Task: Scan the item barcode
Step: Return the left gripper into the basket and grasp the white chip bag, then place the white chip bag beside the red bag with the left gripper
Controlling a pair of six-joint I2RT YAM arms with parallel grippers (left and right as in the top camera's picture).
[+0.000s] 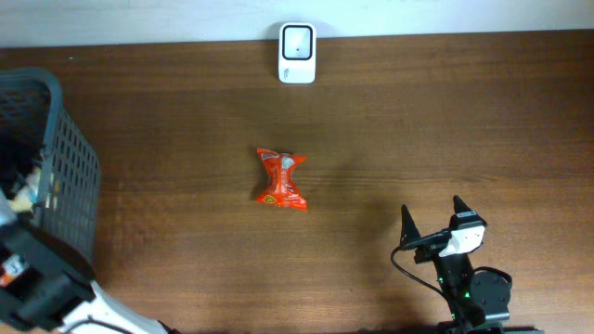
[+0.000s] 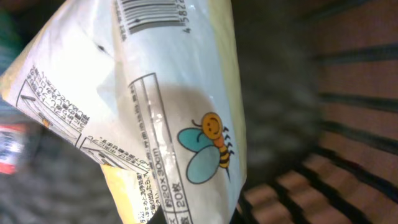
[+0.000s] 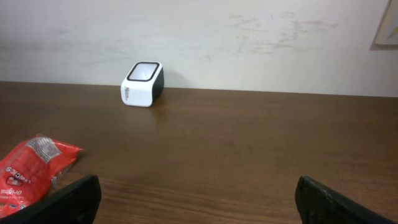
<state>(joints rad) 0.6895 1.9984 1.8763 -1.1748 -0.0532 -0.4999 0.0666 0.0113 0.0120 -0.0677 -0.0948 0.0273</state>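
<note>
here, left pincer closed on bee packet (image 2: 168, 93) in basket (image 1: 70, 176); right pincer (image 1: 432, 215) open.

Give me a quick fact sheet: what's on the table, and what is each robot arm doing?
Scanner: white scanner at the far edge of the table, by the wall
Mid-table: red snack packet, lying alone
Basket: grey basket at the left edge
Left arm: left arm reaches into the basket; left gripper shut, fingers out of sight; a white-and-yellow bee packet with a barcode fills its camera view
Right gripper: right gripper open, empty, near the front edge
</note>
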